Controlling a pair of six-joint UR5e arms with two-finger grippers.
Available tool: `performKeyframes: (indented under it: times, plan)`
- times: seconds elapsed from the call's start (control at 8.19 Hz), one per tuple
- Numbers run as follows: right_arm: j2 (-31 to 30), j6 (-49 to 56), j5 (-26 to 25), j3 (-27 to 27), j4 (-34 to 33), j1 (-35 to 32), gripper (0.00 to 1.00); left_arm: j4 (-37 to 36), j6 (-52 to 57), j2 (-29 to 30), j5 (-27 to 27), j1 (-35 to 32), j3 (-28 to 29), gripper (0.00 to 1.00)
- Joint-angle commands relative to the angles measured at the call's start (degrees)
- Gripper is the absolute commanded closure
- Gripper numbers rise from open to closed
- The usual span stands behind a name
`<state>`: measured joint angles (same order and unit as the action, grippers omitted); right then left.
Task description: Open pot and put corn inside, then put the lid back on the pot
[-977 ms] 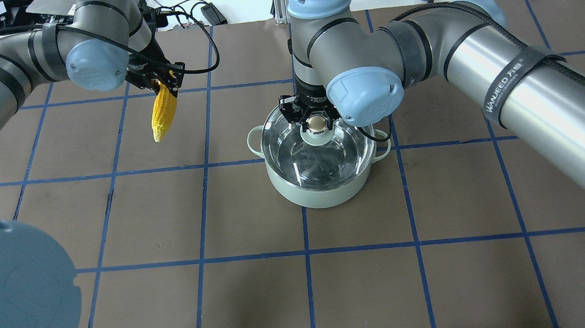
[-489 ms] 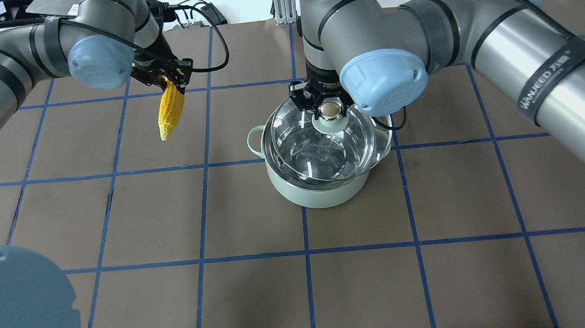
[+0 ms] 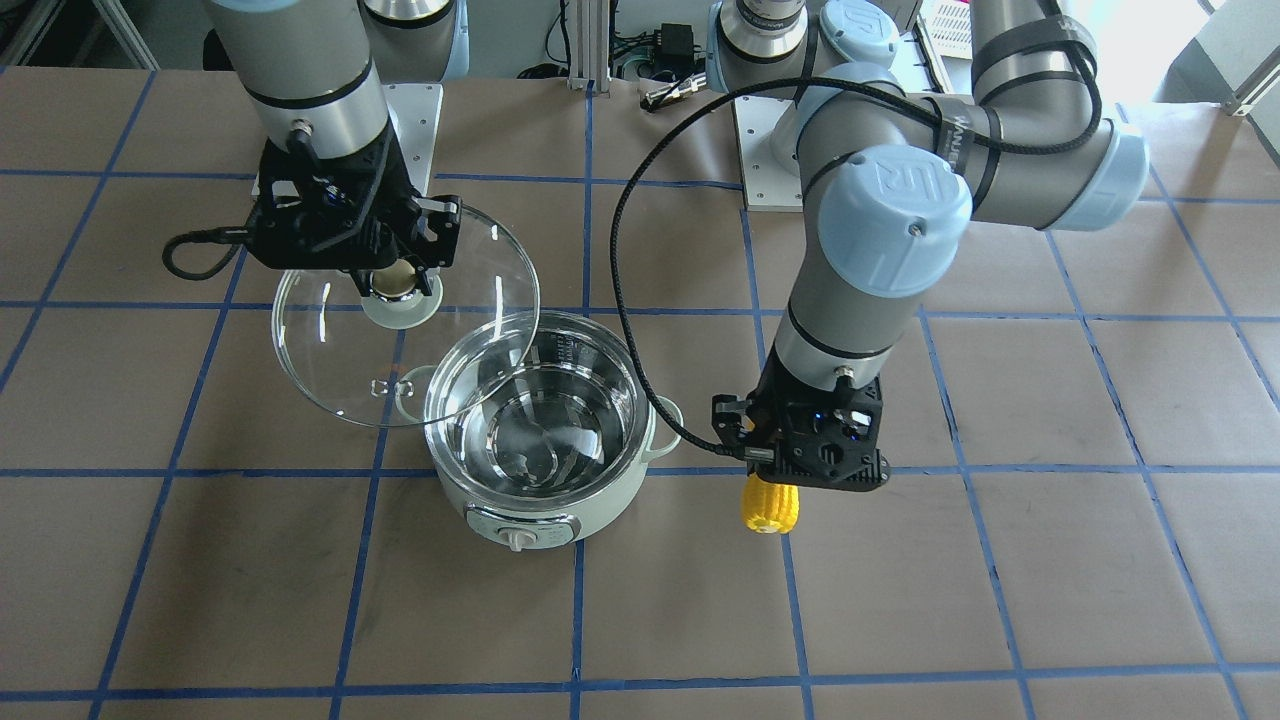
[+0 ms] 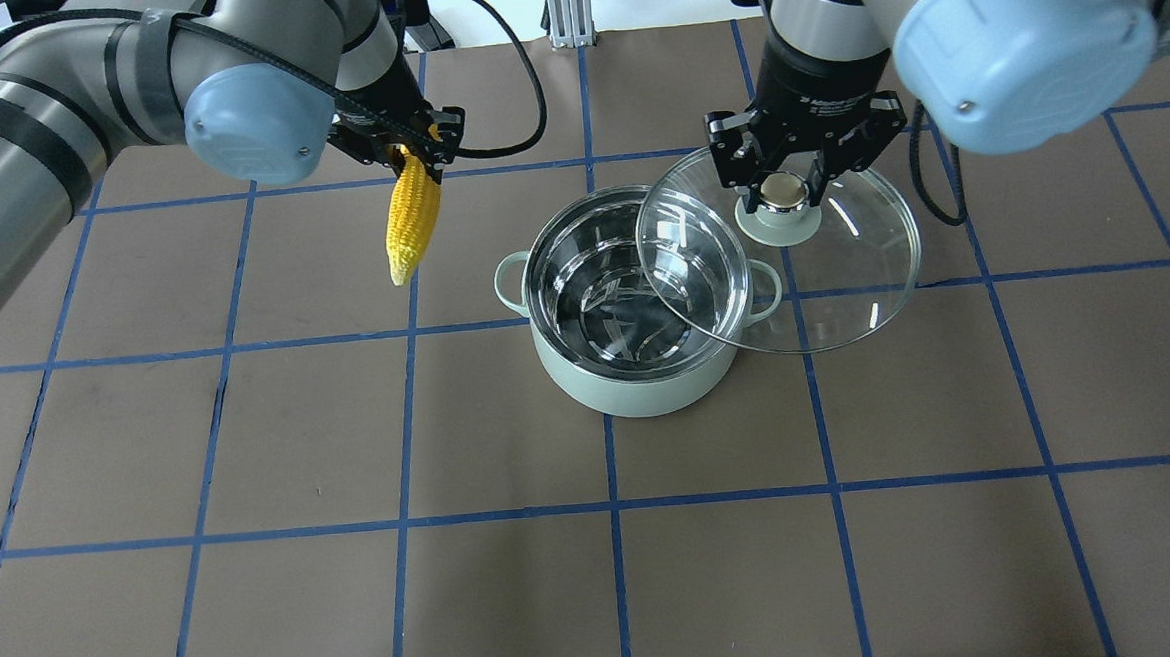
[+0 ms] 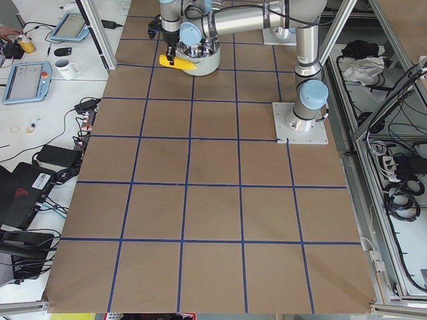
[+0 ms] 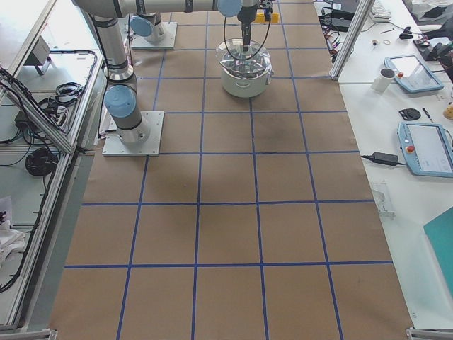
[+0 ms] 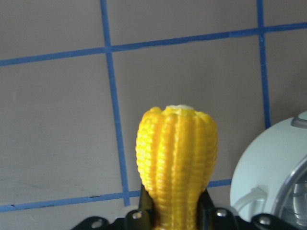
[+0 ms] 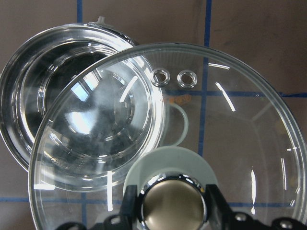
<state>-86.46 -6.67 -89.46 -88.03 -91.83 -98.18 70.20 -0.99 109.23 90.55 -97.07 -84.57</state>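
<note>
The mint-green pot [image 4: 638, 381] [image 3: 540, 505] stands open on the table, its steel inside bare. My right gripper [image 4: 784, 190] [image 3: 397, 282] is shut on the knob of the glass lid [image 4: 843, 275] [image 3: 330, 360] and holds it in the air, shifted to the pot's right, its edge still overlapping the pot's rim. In the right wrist view the lid [image 8: 240, 139] hangs over the pot [image 8: 29, 96]. My left gripper [image 4: 414, 155] [image 3: 790, 470] is shut on the corn [image 4: 411, 217] [image 3: 769, 508] [image 7: 176, 158], which hangs about level in the air left of the pot.
Brown paper with a blue tape grid covers the table [image 4: 618, 567]. A black cable [image 3: 640, 250] loops from the left arm beside the pot. Tablets, a mug and cables lie on side benches [image 6: 417, 85].
My right gripper has lifted the lid off the pot and carried it to the right. My left gripper has moved the corn right, closer to the pot.
</note>
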Motion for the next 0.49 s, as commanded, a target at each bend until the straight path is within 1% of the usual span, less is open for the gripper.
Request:
performKeyframes:
  times: [0.0, 0.12, 0.24, 0.37]
  plan:
    - [-3.4, 8.0, -0.3, 0.1, 5.0, 6.2, 0.85, 2.6, -7.2, -1.3, -1.2, -9.2, 0.1, 1.00]
    - [-5.3, 9.9, -1.1, 0.1, 8.7, 7.4, 0.90, 2.7, -10.1, -0.6, -2.9, -11.0, 0.0, 1.00]
    - [-6.8, 11.0, -0.8, 0.0, 11.6, 7.9, 0.95, 3.9, -12.4, 0.0, -6.2, -13.2, -0.1, 1.00]
    - [-6.5, 11.3, -0.5, 0.0, 10.6, 8.0, 0.95, 5.7, -12.7, 0.2, -7.1, -14.1, -0.1, 1.00]
